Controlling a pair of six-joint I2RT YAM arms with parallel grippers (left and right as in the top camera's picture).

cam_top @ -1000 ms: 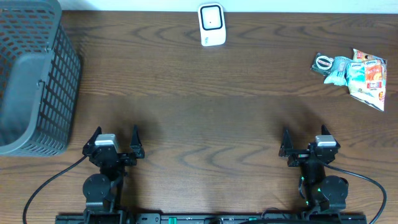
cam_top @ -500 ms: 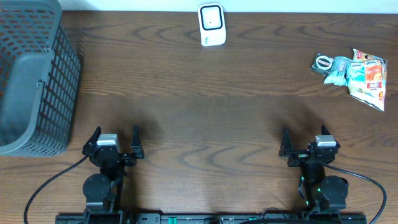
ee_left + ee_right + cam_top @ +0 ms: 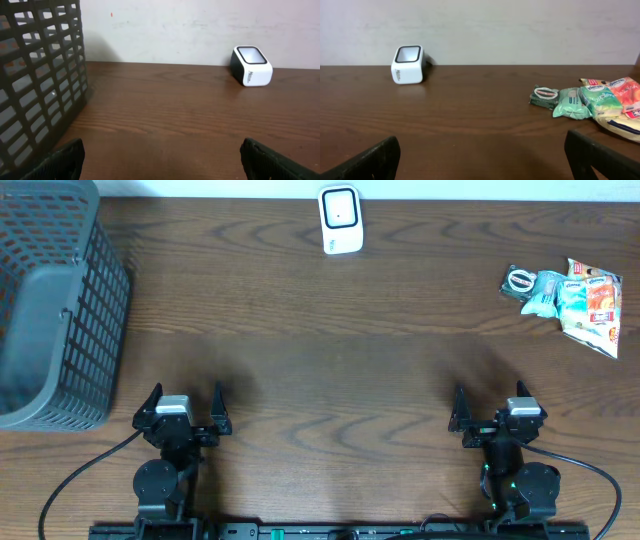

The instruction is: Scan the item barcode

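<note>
Left gripper (image 3: pixel 186 392): at the near edge of the table, on the left; fingers spread wide, nothing between them.
Right gripper (image 3: pixel 489 394): at the near edge on the right; fingers likewise spread wide and holding nothing.
Table (image 3: pixel 330 360): dark brown wood grain.
Basket (image 3: pixel 60 320): dark grey plastic lattice, upright at the far left, beyond the left gripper.
Packets (image 3: pixel 575 298): a small heap lying flat near the far right edge, well apart from both grippers.
Squarish dark packet (image 3: pixel 520 280): leftmost of the heap, with a white ring-shaped label; its writing is too small to read.
Pale green packet (image 3: pixel 545 290): touching the squarish one; it has a blue brand mark that cannot be read.
Orange and white packets (image 3: pixel 598 302): rightmost, overlapping; the print is not legible.
Scanner (image 3: pixel 340 220): a white block with a pale, dark-rimmed window, at the far edge near the middle; small dark lettering on its side is unreadable.
Wall (image 3: pixel 520 30): plain and pale, behind the table.
</note>
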